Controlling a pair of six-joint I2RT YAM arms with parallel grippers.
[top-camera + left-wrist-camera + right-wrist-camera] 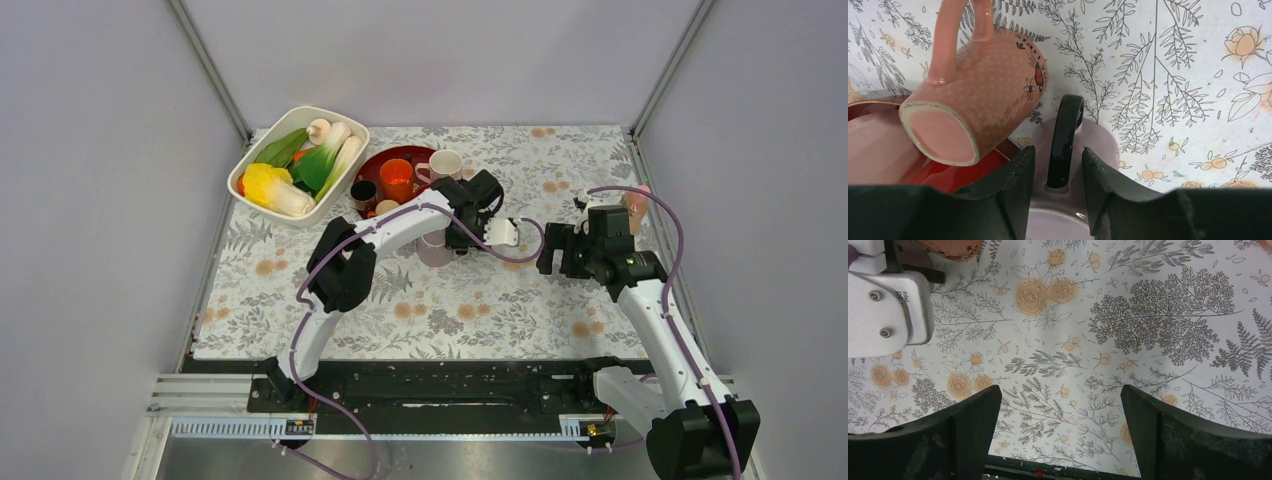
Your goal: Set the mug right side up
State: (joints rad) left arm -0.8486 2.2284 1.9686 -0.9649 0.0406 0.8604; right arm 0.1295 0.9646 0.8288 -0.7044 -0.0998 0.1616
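Bright, even overhead light, soft shadows, sharp focus, blurred near jaws.

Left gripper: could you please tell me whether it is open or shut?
Open. The left gripper straddles the black handle of the lilac mug, with a gap showing between it and each finger.

Small dark lettering on the white camera housing point(883, 310) at the far left reads "intel RE", then cuts off.
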